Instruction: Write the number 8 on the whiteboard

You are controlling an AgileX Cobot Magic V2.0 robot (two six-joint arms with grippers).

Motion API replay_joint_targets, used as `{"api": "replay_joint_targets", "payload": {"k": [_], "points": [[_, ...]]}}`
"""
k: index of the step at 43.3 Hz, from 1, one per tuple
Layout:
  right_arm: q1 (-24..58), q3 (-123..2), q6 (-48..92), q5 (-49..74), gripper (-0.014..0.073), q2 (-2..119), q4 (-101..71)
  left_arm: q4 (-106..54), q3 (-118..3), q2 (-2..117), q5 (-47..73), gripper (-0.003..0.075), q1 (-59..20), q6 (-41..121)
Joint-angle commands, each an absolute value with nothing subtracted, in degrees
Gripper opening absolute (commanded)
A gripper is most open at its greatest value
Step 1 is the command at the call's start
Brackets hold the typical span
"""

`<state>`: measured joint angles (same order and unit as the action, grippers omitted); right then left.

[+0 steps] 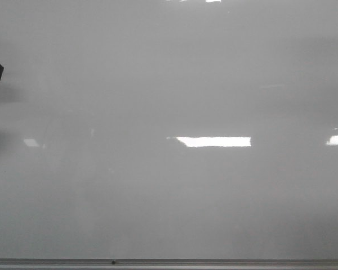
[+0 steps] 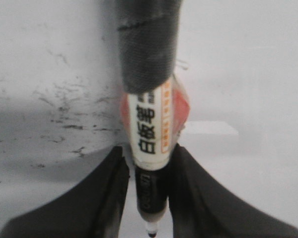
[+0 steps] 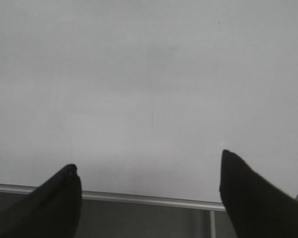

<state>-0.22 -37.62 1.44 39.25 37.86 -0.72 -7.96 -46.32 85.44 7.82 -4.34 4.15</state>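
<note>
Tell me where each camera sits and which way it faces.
Front: faces the whiteboard head-on, rail along the bottom; a dark bit of the robot shows at the left edge.
Left wrist: on the left arm, facing the board; the left claw grips a marker.
Right wrist: on the right arm, facing the board's lower edge; the right claw is open, empty.
Shared: all three show the board.

You see the large glossy pale grey-white whiteboard [image 1: 169, 84] streaked with bright white rectangular reflections, and its thin grey metal bottom rail [image 1: 214, 262] carries one small dark dot. In your left wrist view, the board surface shows faint black scuff flecks. The black-fingered left gripper [image 2: 148, 198] flanks a white-labelled marker pen [image 2: 150, 134] printed with black characters, an orange-red band, and a dark grey wrapped upper section. The right gripper's fingers [image 3: 248, 191] are plain black.
</note>
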Motion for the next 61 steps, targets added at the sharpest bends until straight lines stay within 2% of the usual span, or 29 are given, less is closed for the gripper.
{"api": "replay_joint_targets", "payload": {"k": [1, 18, 24, 32, 43, 48, 53, 61], "points": [[-0.15, -39.43, 1.93, 35.72, 0.0594, 38.19, -0.67, -8.47, -48.30, 83.76, 4.85, 0.0113, -4.68, 4.22], [-0.15, -39.83, 1.93, 33.18, 0.0594, 38.12, -1.06, -6.89, -51.41, 75.98, 16.04, -0.0018, -4.68, 4.33], [-0.15, -41.89, 1.93, 33.78, 0.0594, 38.12, -1.20, -5.68, -54.99, 71.90, 23.79, -0.0020, -4.68, 5.93], [-0.15, -46.76, 1.93, 38.78, 0.0594, 40.75, -1.20, -6.09, -63.24, 70.72, 40.69, -0.0020, -6.95, 16.38], [-0.10, -52.56, 3.53, 45.44, 0.0594, 49.59, -2.97, -9.76, -67.10, 71.65, 50.92, -0.0021, -15.98, 31.28], [-0.10, -55.19, 9.29, 48.09, 0.0594, 53.59, -8.70, -11.60, -67.54, 73.32, 53.22, -0.0020, -20.95, 36.86], [0.61, -57.67, 20.97, 51.67, 0.0594, 57.42, -17.27, -11.73, -67.54, 75.06, 53.35, -0.0020, -27.17, 40.51], [6.24, -59.00, 41.03, 54.86, 0.0594, 61.39, -28.35, -11.73, -67.54, 76.53, 52.80, -0.0020, -35.90, 45.54]]}}
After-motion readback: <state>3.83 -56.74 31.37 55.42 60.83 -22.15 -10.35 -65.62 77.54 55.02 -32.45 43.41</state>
